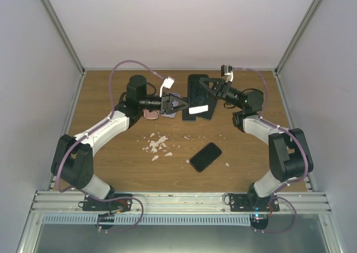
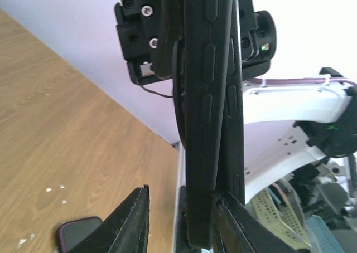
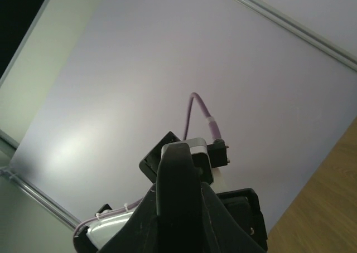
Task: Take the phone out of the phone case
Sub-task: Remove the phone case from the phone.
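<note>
Nearest the lens in the left wrist view, your left gripper (image 2: 182, 191) stood spread. Its fingers (image 2: 131, 222) straddled two dark slabs seen edge-on, with a bright gap beside one finger and the other finger touching. The thicker slab was the phone case (image 2: 203, 97), with moulded side buttons. A thinner slab (image 2: 234, 125) lay against it, and I couldn't tell whether that was the phone.

Only the top view showed the whole layout. The case hung in the air at upper centre, between both arms. Your right gripper (image 1: 207, 92) was clamped on the case from the right, while the left one reached in from the left.

The right wrist view looked up at blank wall and showed closed fingers on a thin dark edge.

A loose dark handset (image 1: 205, 156) lay flat at lower centre of the wooden table (image 1: 128, 172). White crumbs (image 1: 158, 146) were scattered to its left. A small pinkish object (image 1: 150, 114) sat under the left gripper. Pale walls (image 1: 178, 24) enclosed the cell, and a metal rail (image 1: 178, 200) ran along the bottom.
</note>
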### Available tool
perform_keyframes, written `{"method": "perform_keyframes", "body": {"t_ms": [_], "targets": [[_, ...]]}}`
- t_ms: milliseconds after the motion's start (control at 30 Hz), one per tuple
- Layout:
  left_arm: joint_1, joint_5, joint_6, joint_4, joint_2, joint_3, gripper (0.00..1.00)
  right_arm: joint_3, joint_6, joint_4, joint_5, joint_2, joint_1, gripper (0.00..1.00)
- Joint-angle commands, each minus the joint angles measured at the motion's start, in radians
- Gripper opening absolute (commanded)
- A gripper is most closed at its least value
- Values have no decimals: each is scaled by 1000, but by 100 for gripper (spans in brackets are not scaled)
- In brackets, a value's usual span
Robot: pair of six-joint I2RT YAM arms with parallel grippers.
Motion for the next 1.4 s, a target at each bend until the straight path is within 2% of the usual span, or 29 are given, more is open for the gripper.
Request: {"method": "perform_keyframes", "body": {"t_ms": [0, 100, 200, 300, 333, 400, 600, 700, 867, 967, 1067, 1167, 1267, 1367], "targets": [[-9, -96, -150, 310, 57, 43, 31, -28, 120, 157, -140, -22, 119, 1], [-15, -71, -216, 394, 59, 40, 32, -45, 119, 166, -117, -7, 125, 0], [-24, -99, -212, 368, 50, 42, 33, -54, 116, 173, -99, 3, 136, 0], [-26, -191, -156, 230, 44, 54, 31, -51, 122, 183, -84, 13, 153, 0], [-25, -286, -76, 91, 47, 75, 30, -42, 137, 194, -77, 20, 166, 0], [-25, -384, -11, -31, 53, 98, 28, -35, 157, 213, -70, 24, 167, 0], [-21, -535, 75, -171, 52, 66, 26, 20, 215, 280, -68, 26, 161, 0], [-21, -659, 120, -255, 50, 70, 26, 36, 244, 308, -58, 24, 160, 1], [-10, -798, 121, -314, 59, 85, 28, 21, 278, 335, -25, 23, 161, 1], [-2, -743, 95, -288, 73, 87, 30, 19, 291, 341, -12, 26, 163, 0], [36, -427, -33, -35, 89, 25, 29, 17, 285, 348, -9, 34, 171, 0], [22, -241, -171, 221, 96, -14, 28, 1, 259, 341, -13, 46, 173, 1], [9, -174, -249, 369, 102, -14, 28, -25, 206, 318, -21, 55, 173, 0], [14, -161, -307, 421, 103, -21, 26, -63, 147, 269, -19, 65, 170, 1]]}}
